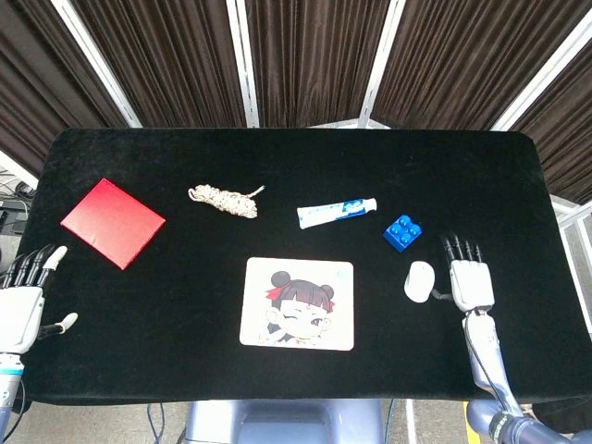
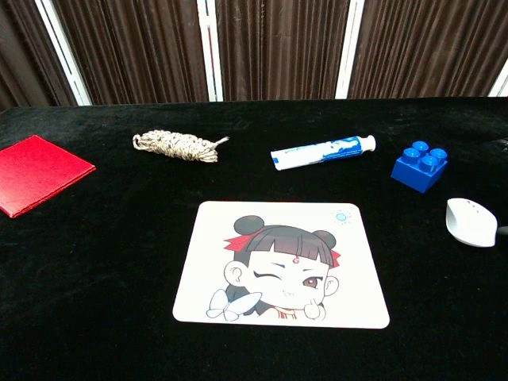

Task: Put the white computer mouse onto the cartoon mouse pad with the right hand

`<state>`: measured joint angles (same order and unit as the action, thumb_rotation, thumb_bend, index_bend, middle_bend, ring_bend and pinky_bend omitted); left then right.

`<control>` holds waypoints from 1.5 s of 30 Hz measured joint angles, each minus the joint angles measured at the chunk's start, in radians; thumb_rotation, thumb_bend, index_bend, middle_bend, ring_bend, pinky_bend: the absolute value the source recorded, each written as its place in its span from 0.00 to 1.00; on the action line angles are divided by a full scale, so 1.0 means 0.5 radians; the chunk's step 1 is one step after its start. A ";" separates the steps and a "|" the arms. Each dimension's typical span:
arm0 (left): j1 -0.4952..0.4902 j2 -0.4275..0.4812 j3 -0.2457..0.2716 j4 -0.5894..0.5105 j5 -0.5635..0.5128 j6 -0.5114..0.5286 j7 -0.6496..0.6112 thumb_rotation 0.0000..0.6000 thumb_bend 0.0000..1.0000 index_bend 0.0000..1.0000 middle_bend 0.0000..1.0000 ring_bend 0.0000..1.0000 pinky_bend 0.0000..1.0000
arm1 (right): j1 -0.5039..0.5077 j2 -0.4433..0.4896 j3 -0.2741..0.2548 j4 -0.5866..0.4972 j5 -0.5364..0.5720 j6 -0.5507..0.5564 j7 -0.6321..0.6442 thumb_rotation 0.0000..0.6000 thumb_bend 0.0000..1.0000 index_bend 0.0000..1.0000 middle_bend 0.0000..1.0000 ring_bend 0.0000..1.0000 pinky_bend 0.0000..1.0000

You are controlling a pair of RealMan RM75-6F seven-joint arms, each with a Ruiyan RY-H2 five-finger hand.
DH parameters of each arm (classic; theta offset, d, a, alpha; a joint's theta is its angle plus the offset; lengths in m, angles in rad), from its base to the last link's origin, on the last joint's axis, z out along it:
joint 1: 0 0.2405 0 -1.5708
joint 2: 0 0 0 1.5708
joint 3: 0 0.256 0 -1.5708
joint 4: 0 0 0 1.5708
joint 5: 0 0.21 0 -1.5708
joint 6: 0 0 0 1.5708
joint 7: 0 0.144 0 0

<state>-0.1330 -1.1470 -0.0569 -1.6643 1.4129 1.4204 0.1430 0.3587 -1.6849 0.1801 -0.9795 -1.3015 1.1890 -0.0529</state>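
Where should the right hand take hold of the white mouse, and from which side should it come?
Probably across the two long sides of the mouse, coming down from above. It lies flat on the table with a low rounded back, so only its sides offer opposing surfaces. The right hand is already beside it on the right, and the pad lies to the left.
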 measured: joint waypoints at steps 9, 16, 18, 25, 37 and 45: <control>0.002 0.002 0.005 -0.012 0.014 0.007 -0.007 1.00 0.17 0.00 0.00 0.00 0.00 | -0.055 0.099 -0.036 -0.314 -0.029 0.078 -0.081 1.00 0.00 0.01 0.00 0.00 0.00; 0.004 0.007 0.008 -0.016 0.025 0.009 -0.021 1.00 0.17 0.00 0.00 0.00 0.00 | -0.033 0.036 -0.011 -0.264 -0.016 0.092 -0.128 1.00 0.00 0.01 0.00 0.00 0.00; 0.003 0.008 0.008 -0.015 0.023 0.006 -0.025 1.00 0.17 0.00 0.00 0.00 0.00 | -0.025 0.020 -0.005 -0.237 -0.010 0.089 -0.135 1.00 0.00 0.01 0.00 0.00 0.00; 0.001 0.007 0.008 -0.014 0.020 0.000 -0.028 1.00 0.17 0.00 0.00 0.00 0.00 | -0.040 0.024 0.001 -0.216 -0.005 0.129 -0.140 1.00 0.00 0.01 0.00 0.00 0.00; 0.000 0.005 0.012 -0.020 0.020 -0.004 -0.017 1.00 0.17 0.00 0.00 0.00 0.00 | -0.052 0.051 0.020 -0.197 0.063 0.094 -0.191 1.00 0.00 0.01 0.00 0.00 0.00; -0.004 -0.003 0.015 -0.015 0.014 -0.018 -0.009 1.00 0.17 0.00 0.00 0.00 0.00 | -0.032 0.013 0.015 -0.174 0.088 0.032 -0.200 1.00 0.00 0.01 0.00 0.00 0.00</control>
<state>-0.1349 -1.1483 -0.0492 -1.6719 1.4199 1.4114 0.1384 0.3426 -1.6784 0.1874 -1.0663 -1.2574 1.2051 -0.1526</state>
